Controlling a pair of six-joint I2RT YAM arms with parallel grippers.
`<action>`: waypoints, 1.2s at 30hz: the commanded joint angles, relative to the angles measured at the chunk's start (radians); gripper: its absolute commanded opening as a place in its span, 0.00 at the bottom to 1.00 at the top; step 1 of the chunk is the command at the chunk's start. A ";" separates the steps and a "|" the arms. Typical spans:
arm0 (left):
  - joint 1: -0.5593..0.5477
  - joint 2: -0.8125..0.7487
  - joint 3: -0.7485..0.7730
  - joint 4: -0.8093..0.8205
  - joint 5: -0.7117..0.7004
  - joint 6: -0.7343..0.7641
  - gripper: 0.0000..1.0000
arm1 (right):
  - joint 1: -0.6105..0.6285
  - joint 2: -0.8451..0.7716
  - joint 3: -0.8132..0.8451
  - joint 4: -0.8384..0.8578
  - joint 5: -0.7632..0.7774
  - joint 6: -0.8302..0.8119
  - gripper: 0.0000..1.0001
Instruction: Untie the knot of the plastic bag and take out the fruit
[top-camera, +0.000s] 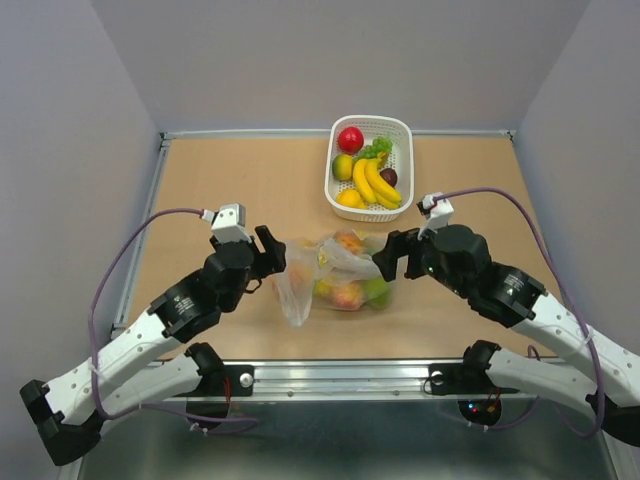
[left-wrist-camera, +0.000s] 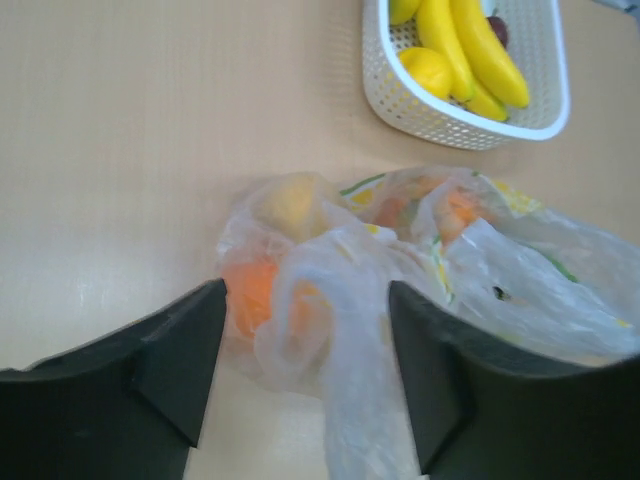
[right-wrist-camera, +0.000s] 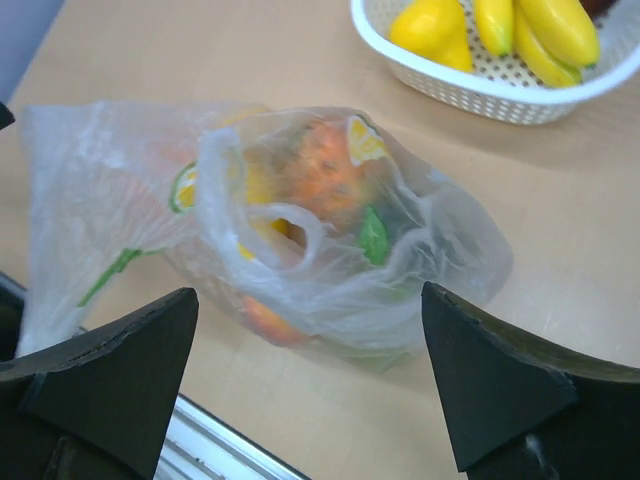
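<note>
The plastic bag (top-camera: 338, 268) lies at mid-table, clear with green-and-yellow prints. Fruit shows through it: an orange (left-wrist-camera: 250, 290), a yellow fruit (left-wrist-camera: 288, 204), a peach (right-wrist-camera: 322, 165) and a green fruit (right-wrist-camera: 372, 236). The knot (left-wrist-camera: 300, 322) is a twisted loop of plastic at the bag's left end; it also shows in the right wrist view (right-wrist-camera: 292, 234). My left gripper (top-camera: 276, 256) is open, its fingers (left-wrist-camera: 175, 365) above and just left of the bag. My right gripper (top-camera: 390, 256) is open wide and empty, just short of the bag's right side, and its fingers (right-wrist-camera: 505, 385) touch nothing.
A white slotted basket (top-camera: 331, 170) stands behind the bag with bananas (top-camera: 378, 183), a red apple (top-camera: 350, 139) and other fruit. Grey walls close in the table on three sides. A metal rail (top-camera: 340, 376) runs along the near edge.
</note>
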 joint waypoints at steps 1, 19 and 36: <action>0.002 -0.040 0.137 -0.068 0.069 0.092 0.84 | -0.005 0.069 0.137 -0.053 -0.147 -0.124 0.97; -0.270 0.206 0.211 -0.125 0.002 0.115 0.88 | 0.004 0.370 0.172 -0.064 -0.171 -0.275 0.21; -0.399 0.534 0.368 -0.316 -0.392 -0.053 0.86 | 0.004 0.201 0.115 -0.063 -0.176 -0.236 0.00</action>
